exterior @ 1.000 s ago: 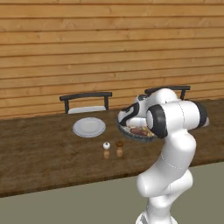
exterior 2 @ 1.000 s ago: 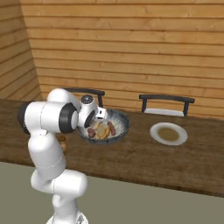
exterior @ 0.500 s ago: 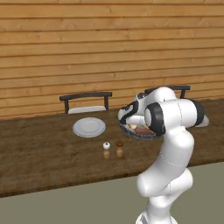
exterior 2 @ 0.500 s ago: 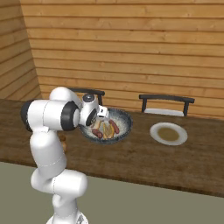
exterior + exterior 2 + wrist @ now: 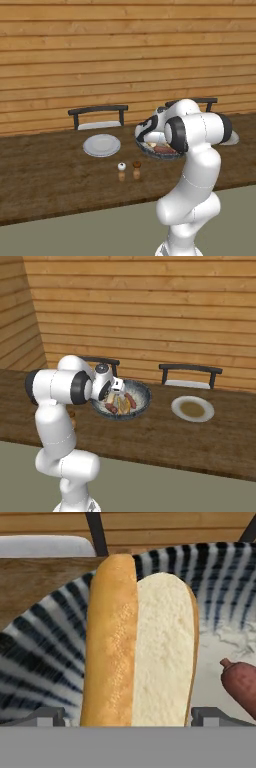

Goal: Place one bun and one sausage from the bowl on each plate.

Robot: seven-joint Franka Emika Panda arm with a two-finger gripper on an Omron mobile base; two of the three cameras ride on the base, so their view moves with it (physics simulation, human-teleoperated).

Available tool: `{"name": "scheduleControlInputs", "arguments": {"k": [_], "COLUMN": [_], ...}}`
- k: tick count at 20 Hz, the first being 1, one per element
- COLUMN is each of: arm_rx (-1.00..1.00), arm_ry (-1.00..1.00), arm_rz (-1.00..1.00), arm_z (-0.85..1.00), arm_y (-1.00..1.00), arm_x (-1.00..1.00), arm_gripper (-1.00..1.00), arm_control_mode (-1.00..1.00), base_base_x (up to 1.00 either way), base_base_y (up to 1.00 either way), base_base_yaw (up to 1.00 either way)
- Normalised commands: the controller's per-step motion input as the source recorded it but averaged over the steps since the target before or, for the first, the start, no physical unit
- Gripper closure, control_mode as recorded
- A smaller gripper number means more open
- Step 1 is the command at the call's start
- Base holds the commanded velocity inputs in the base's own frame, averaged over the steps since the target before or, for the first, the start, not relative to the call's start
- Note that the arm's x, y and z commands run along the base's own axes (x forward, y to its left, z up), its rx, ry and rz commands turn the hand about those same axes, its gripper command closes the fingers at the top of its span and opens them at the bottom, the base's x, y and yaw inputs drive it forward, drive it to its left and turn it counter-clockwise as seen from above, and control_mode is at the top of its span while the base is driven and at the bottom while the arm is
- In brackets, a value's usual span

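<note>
**Reaching into the bowl over a split bun**

Hovering low over the bowl (image 5: 142, 401), the gripper (image 5: 116, 392) has its jaws spread wide and holds nothing. Seen from the hand, its two finger tips (image 5: 47, 716) stand on either side of a bun (image 5: 137, 644), which lies between them, split open with its golden crust on one side and its white crumb on the other. The bun rests on the bowl's striped dark inner wall. Just beside it, on the pale speckled floor of the bowl, lies a reddish-brown sausage (image 5: 241, 682). From the right base view the bowl holds several buns and sausages heaped together.

One plate (image 5: 102, 145) sits bare on the table (image 5: 45, 170) to the left of the bowl. The other plate (image 5: 193, 408) sits to the bowl's right. Two small shakers (image 5: 129, 171) stand side by side in front of the bowl.
</note>
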Motion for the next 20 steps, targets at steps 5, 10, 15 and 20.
{"name": "scheduleControlInputs", "arguments": {"k": [5,10,15,20], "arm_rx": [0.0,0.0,0.0,0.0], "arm_ry": [0.0,0.0,0.0,0.0], "arm_rz": [0.0,0.0,0.0,0.0], "arm_z": [0.0,0.0,0.0,0.0], "arm_y": [0.0,0.0,0.0,0.0], "arm_x": [0.0,0.0,0.0,0.0], "arm_gripper": [-1.0,-1.0,-1.0,-1.0], "arm_control_mode": [-1.0,-1.0,-1.0,-1.0], "base_base_x": [0.0,0.0,0.0,0.0], "base_base_y": [0.0,0.0,0.0,0.0], "base_base_yaw": [0.0,0.0,0.0,0.0]}}
